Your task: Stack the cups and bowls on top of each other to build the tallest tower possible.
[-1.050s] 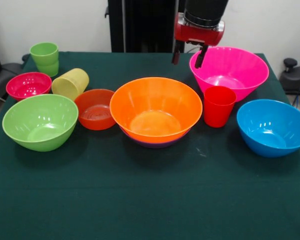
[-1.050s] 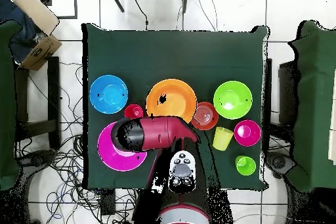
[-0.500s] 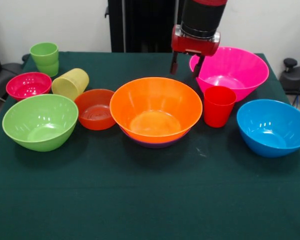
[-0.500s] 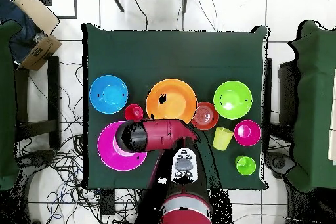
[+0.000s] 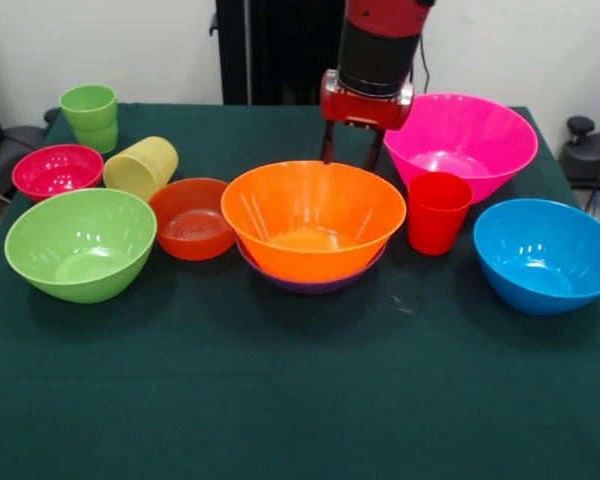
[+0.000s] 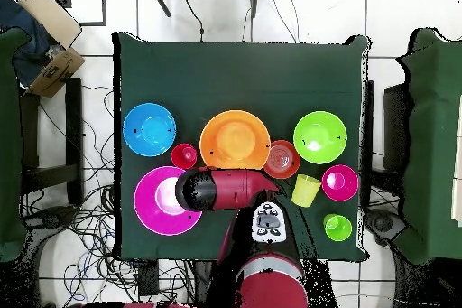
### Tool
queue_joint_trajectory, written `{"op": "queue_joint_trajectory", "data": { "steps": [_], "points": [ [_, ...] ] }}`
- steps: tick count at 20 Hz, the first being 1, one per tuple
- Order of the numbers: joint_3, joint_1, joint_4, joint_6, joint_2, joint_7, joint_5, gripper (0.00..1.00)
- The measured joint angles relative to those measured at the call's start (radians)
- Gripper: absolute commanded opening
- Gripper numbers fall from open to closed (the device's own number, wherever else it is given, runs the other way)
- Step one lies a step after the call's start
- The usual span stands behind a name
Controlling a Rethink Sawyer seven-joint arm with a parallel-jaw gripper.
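We see the pincer (image 5: 348, 157) spread open and empty at the far rim of the orange bowl (image 5: 313, 219), which sits tilted in a purple bowl (image 5: 310, 286) on the dark green desk (image 5: 300, 400), the red arm (image 5: 378, 40) hanging upright before a white wall (image 5: 110, 40).

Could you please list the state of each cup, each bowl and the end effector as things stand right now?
End effector: open, at the orange bowl's far rim.
Orange bowl: upright, nested in the purple bowl, tilted.
Pink bowl: upright, empty.
Blue bowl: upright, empty.
Lime-green bowl: upright, empty.
Red-orange bowl: upright, empty.
Magenta bowl: upright, empty.
Red cup: upright.
Yellow cup: on its side.
Green cup: upright.
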Motion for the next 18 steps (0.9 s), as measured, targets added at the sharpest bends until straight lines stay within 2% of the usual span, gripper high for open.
{"op": "queue_joint_trajectory", "data": {
  "steps": [10, 15, 18],
  "points": [
    [0.001, -0.007, 0.011, -0.001, 0.006, 0.000, 0.000, 1.00],
    [0.006, -0.025, 0.026, 0.016, -0.045, 0.000, 0.002, 1.00],
    [0.008, -0.038, 0.027, 0.074, -0.094, 0.000, 0.016, 1.00]
  ]
}}
